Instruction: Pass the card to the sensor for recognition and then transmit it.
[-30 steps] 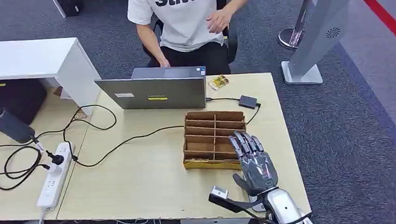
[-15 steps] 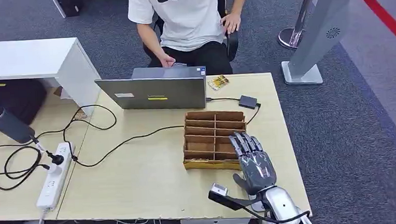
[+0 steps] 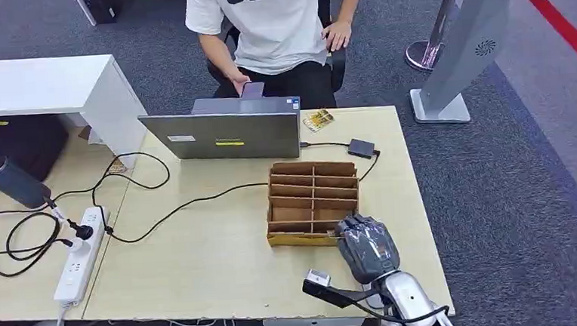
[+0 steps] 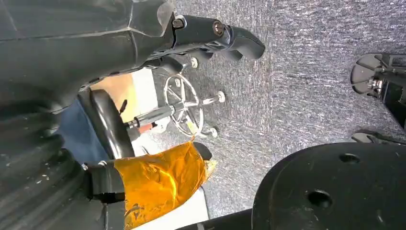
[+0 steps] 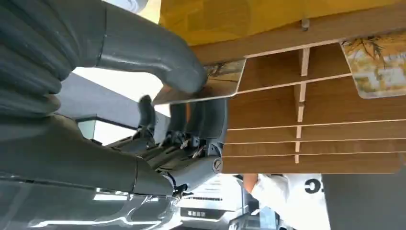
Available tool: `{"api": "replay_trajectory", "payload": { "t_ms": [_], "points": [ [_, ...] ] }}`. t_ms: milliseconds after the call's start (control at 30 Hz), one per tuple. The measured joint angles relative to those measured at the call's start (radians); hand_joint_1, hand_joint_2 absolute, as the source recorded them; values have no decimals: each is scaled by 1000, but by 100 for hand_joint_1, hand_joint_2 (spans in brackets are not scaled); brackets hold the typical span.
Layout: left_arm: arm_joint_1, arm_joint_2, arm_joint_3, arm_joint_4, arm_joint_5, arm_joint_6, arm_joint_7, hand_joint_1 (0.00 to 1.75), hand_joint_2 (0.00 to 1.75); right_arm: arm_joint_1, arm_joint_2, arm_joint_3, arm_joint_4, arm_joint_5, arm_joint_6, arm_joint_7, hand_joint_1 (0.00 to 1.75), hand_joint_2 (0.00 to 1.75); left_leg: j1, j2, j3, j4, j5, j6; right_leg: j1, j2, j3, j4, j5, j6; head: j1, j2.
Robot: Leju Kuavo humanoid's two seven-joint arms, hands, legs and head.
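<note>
Card (image 5: 218, 81) now pinched in the right hand (image 3: 366, 247): right wrist view shows thumb (image 5: 158, 52) pressing on one face, fingers (image 5: 201, 117) under the other, card edge sticking out toward the slots of the wooden organizer (image 3: 313, 201). It sits at the organizer's near right corner, right at the near row of compartments; whether it is fully clear of the slot, can't tell. A second card (image 5: 376, 67) sits in another compartment, untouched.

Change: a second ago and half a second ago the right hand's fingers lay stretched flat over the near right compartments; now they are curled in, knuckles up. So the grasp has just closed — pick step looks done or nearly done, lift not yet visible. Organizer hasn't shifted.

Next by my read: lift the card out, carry it far to the small black sensor (image 3: 361, 148) at the table's far right, past the organizer, cabled to the laptop (image 3: 223, 135). Then hand over.

Left hand (image 4: 210, 38) hangs over carpet, fingers loosely apart, holding nothing.

Person (image 3: 277, 27) seated at the far side now holds a phone (image 3: 252, 89) behind the laptop.
</note>
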Motion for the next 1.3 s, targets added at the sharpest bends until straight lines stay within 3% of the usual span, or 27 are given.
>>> {"api": "replay_trajectory", "payload": {
  "t_ms": [433, 667, 900, 1133, 1300],
  "points": [
    [0, 0, 0, 0, -4, -2, 0, 0, 175, -46, 17, -49, 69, 89, -32, 63, 175, 175, 0, -1, 1, 0, 0, 0, 0, 0, 1, 0, 0, 0, 0, 0],
    [0, 0, 0, 0, -16, -8, 0, 0, 175, -48, 22, -72, 50, 93, -100, 29, 175, 175, 0, 0, 1, 0, 0, 0, 0, 0, 1, 0, 0, 0, 0, 0],
    [0, 1, 0, -4, -39, -24, -7, 0, 175, -37, 22, -74, -105, 82, -179, -26, 175, 175, 0, 0, 1, 0, 0, 0, 0, 0, 0, 0, 0, 0, 0, 0],
    [-1, 1, 0, -21, -55, -51, -8, 0, 175, -48, 17, -47, -226, 2, -159, -79, 175, 175, 0, 0, 0, 0, 0, 0, 0, 0, 1, 0, 0, 0, 0, 0],
    [-2, 0, 0, -39, -86, -79, -16, 0, 175, -107, 14, -1, -272, -87, -57, -115, 175, 175, 0, 1, 0, 0, 0, 0, 0, 1, 1, 1, 1, 0, 0, 0]
  ]
}}
